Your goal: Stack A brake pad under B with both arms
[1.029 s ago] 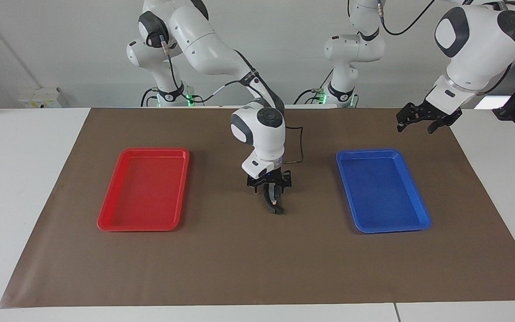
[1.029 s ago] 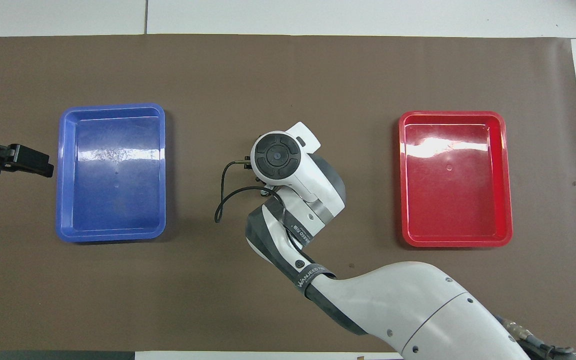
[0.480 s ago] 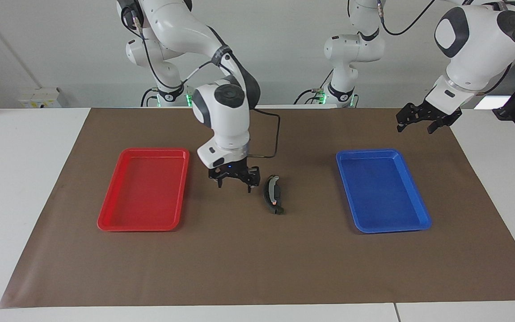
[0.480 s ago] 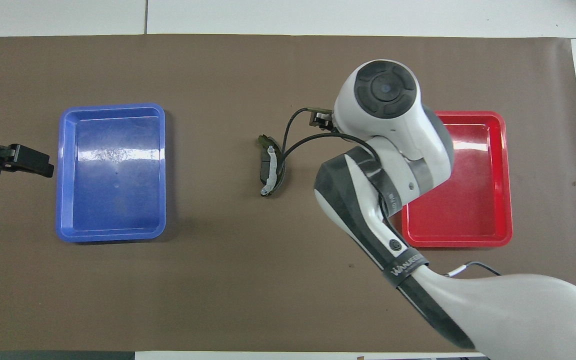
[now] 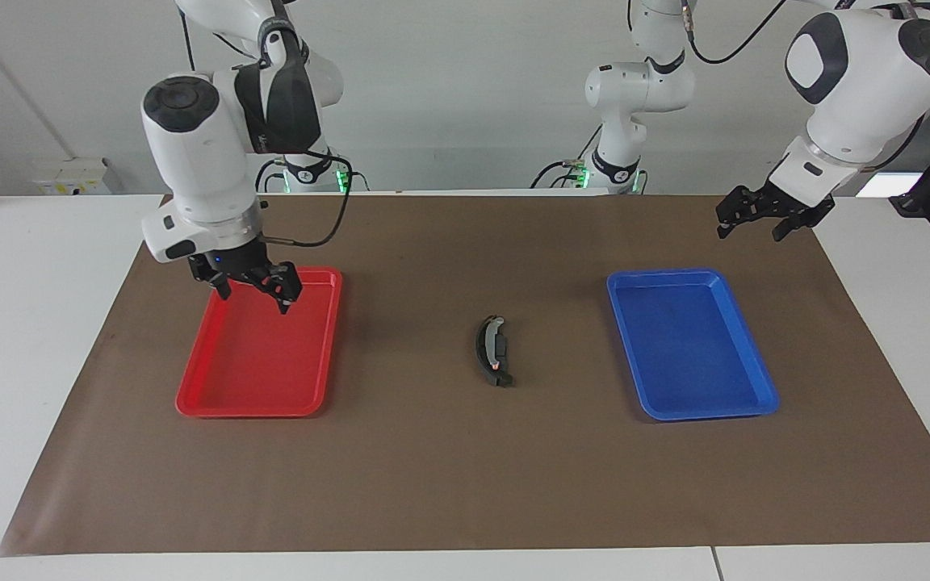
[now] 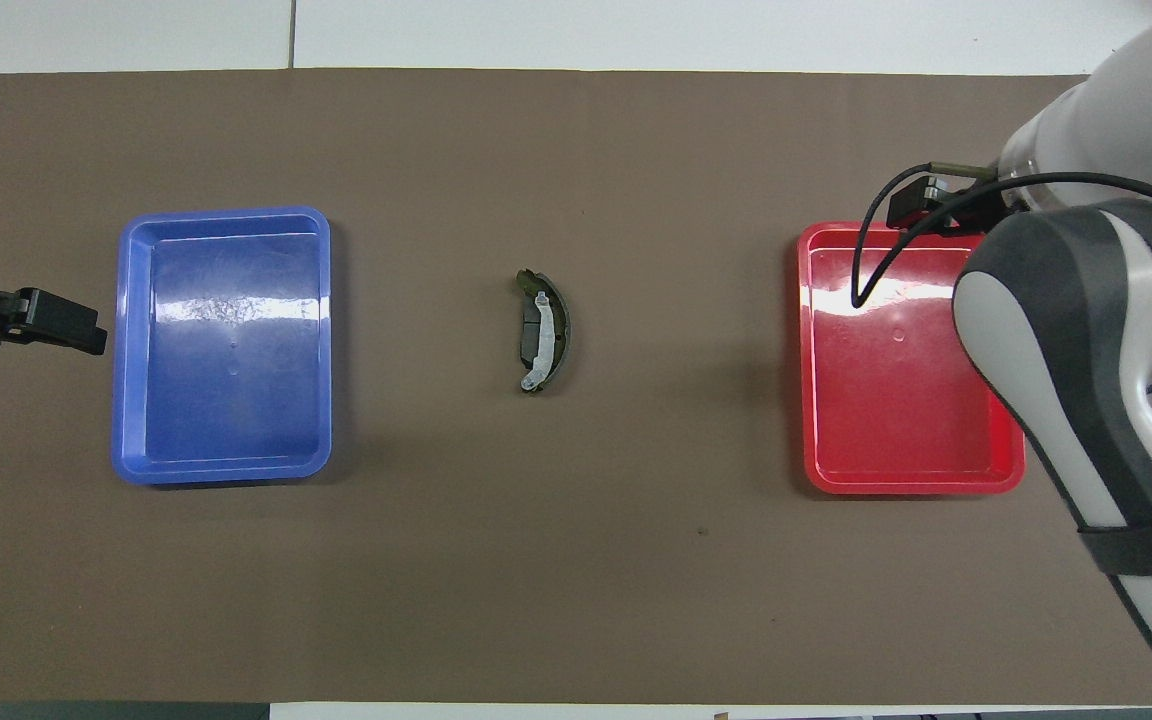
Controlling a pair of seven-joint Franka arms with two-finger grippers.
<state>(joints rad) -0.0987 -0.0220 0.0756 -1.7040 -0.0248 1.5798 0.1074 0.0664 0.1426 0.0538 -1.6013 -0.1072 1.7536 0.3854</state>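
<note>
The facing view shows the right gripper, fingers apart and empty, over the red tray; overhead, its arm hides it. The left gripper waits open near the mat's edge, and the brake pad rests mid-mat.

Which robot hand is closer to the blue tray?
The left gripper. It hangs in the air by the blue tray's outer side, at the left arm's end of the table. The right gripper is up over the red tray, at the right arm's end.
</note>
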